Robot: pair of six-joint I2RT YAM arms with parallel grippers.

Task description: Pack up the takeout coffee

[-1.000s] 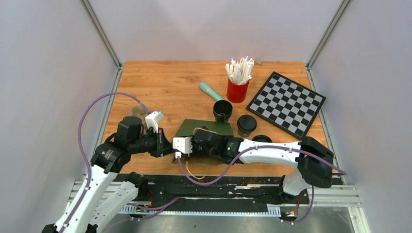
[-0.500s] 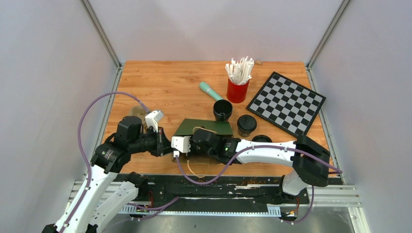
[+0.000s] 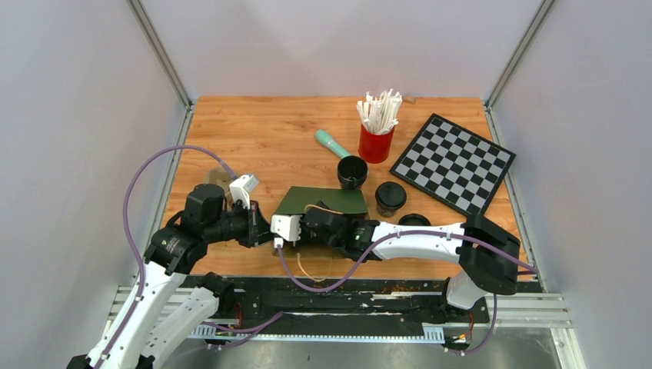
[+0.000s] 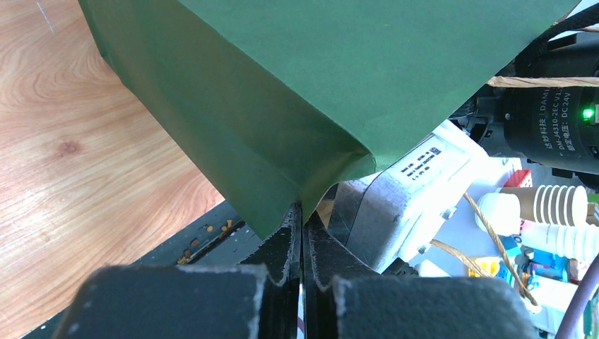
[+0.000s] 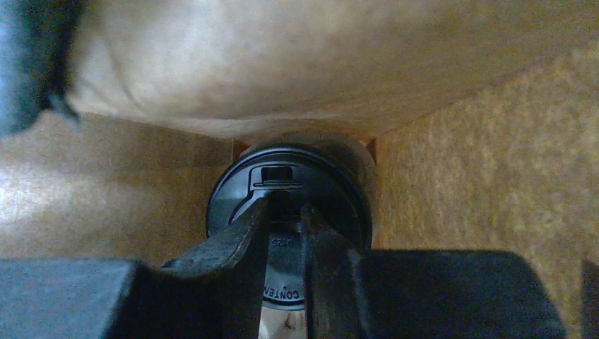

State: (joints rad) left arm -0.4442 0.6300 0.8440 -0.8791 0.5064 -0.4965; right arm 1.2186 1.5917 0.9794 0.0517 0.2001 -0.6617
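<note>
**A:** At the near edge of the table [image 3: 261, 138], between the two arms, what crowds the green paper bag [image 3: 323, 201]?

**B:** The right arm lies across its front, so from overhead only the back panel shows. Behind it stand an open black cup [image 3: 352, 173] and a second black cup with a lid on [image 3: 390, 197]. A loose black lid [image 3: 415, 221] lies just beside the right arm. Farther back are a teal handle [image 3: 333, 143], a red cup [image 3: 376, 142] full of white sticks [image 3: 380, 110], and a chessboard [image 3: 454, 164].

**A:** What can't you make out?

**B:** The mouth of the bag from above, because both wrists cover it. A tan object [image 3: 217, 178] behind the left arm is half hidden, and I can't name it. A loop of twine [image 3: 307, 269] trails over the table's near edge. It is likely a bag handle, though where it attaches is covered.

**A:** And the wrist cameras?

**B:** The left one shows the left gripper [image 4: 302, 215] pressed together on a folded corner of the bag, with the green paper caught in the seam. The overhead view hides that pinch. The right one looks into the brown interior, which neither of the other views shows. The lidded cup [image 5: 289, 191] sits deep in there, its lid facing the camera. The right gripper [image 5: 286, 233] is set narrowly over the lid's middle, with a strip of lid visible in the gap. It doesn't look clamped on the rim, but dim light blurs the contact.
</note>
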